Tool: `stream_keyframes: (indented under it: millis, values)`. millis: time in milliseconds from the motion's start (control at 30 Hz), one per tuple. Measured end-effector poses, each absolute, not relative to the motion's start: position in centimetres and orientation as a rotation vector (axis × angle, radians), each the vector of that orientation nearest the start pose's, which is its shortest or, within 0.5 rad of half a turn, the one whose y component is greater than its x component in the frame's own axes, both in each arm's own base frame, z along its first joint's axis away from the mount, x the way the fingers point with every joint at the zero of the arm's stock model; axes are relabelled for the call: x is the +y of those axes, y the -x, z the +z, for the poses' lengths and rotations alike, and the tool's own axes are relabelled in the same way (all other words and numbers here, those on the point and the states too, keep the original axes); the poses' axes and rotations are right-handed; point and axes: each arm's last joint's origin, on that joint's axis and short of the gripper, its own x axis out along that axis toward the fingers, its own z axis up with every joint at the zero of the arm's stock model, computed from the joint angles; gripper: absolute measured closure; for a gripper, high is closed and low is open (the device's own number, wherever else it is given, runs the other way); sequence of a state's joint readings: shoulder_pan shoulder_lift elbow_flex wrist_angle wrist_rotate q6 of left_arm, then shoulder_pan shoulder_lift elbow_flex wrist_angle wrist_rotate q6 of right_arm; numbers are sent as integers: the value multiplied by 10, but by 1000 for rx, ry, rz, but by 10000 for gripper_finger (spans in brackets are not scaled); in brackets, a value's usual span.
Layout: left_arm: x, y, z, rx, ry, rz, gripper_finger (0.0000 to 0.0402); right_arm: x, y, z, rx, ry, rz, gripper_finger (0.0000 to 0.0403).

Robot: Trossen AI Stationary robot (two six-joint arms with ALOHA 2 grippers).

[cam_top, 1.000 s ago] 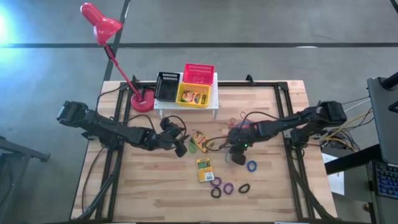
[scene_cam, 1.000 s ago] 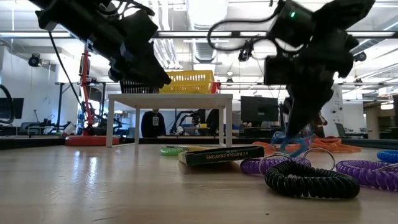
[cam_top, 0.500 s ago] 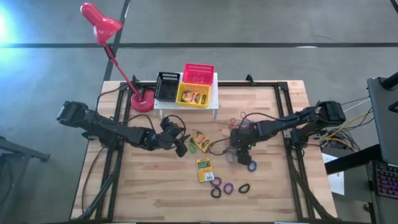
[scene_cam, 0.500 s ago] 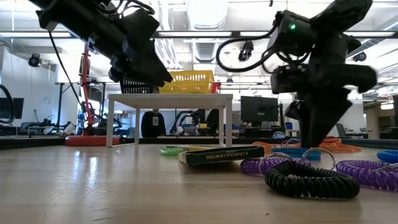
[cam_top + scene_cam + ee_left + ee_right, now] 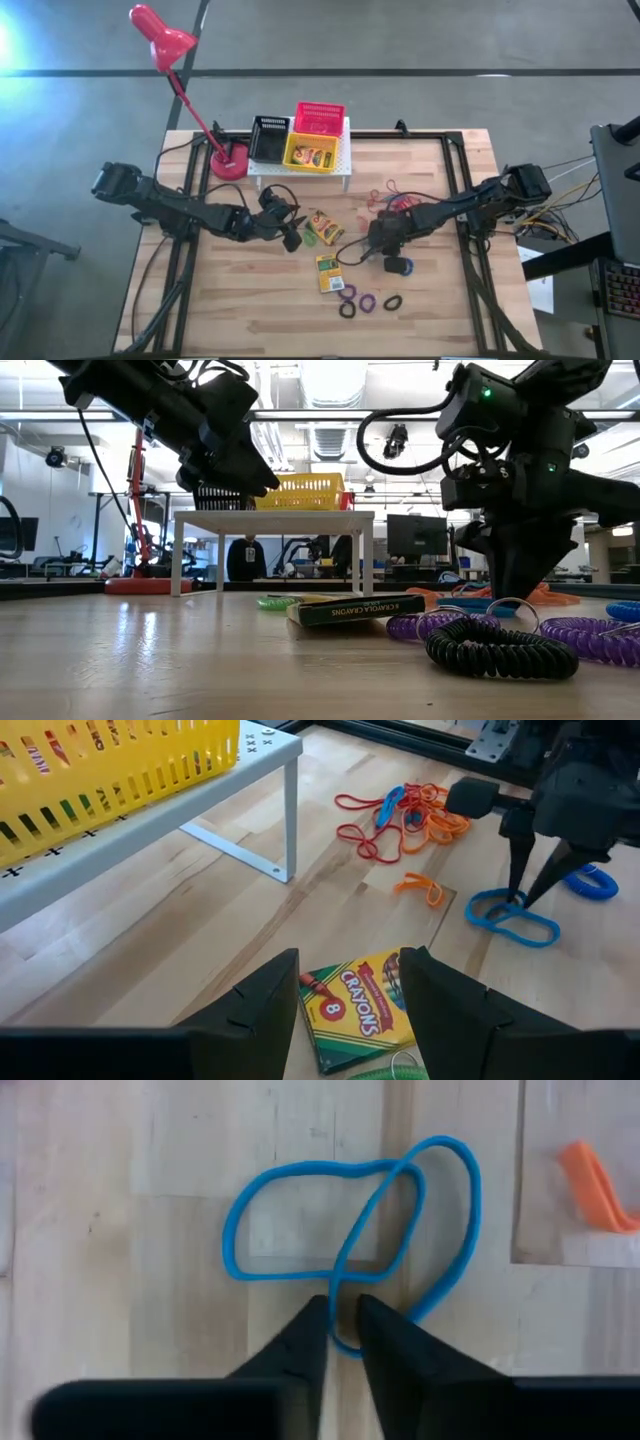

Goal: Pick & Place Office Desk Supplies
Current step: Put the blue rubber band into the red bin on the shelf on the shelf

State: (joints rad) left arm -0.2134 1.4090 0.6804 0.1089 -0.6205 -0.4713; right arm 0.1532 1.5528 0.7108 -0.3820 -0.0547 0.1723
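A blue rubber band [image 5: 470,1190] lies flat on the wooden table, twisted into two loops. My right gripper [image 5: 522,900] points steeply down onto it and is almost shut around one strand. My left gripper [image 5: 291,238] hangs open above the table left of centre. A crayon box [image 5: 360,1010] lies flat below and just ahead of its fingers, untouched. A second crayon box [image 5: 329,272] lies nearer the front edge. Black [image 5: 269,138], red [image 5: 319,118] and yellow [image 5: 310,152] mesh baskets stand on the white stand [image 5: 345,160]. My right gripper is closing on a single strand of the blue rubber band [image 5: 335,1285] between its two fingertips, where the two loops meet. The fingers come from above, pointing steeply down. The band lies slack on the table, both loops spread out beyond the fingertips.
A heap of red-orange rubber bands [image 5: 400,810] and one orange band [image 5: 420,888] lie on the far side of the blue band. A blue coil ring [image 5: 590,880] lies close by the right gripper. Purple [image 5: 367,301] and black [image 5: 392,301] rings lie near the front edge. The red lamp's base [image 5: 230,160] stands far left.
My right gripper has rolled about its own axis and shifted a little toward the table's near edge, staying low over the blue band. One part of the band stood raised at the fingertips a second ago; now the whole band lies flat.
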Motion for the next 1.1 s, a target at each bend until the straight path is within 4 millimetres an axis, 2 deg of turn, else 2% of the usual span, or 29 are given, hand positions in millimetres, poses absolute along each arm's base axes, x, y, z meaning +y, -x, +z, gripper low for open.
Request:
stream_keyframes:
  millis: [67,267,400,533,667,867,967,1100]
  values:
    - [-42,-272,193,462,198,515,222,41,-251,143,1237,-98,90,384]
    - [-42,-272,193,455,201,514,222,41,-255,188,1136,-94,123,393]
    - [-42,-272,193,453,203,513,222,36,-263,231,966,-41,106,394]
    - [-43,-272,194,459,200,511,222,20,-275,272,813,73,-22,394]
    - [-48,-270,200,450,207,475,222,-11,-294,307,695,182,-99,394]
    - [-56,-257,212,445,215,441,222,-80,-331,336,629,292,-243,394]
    - [-60,-248,217,456,224,449,222,-116,-349,339,645,305,-312,394]
    - [-65,-234,220,478,226,479,222,-159,-370,334,672,279,-390,394]
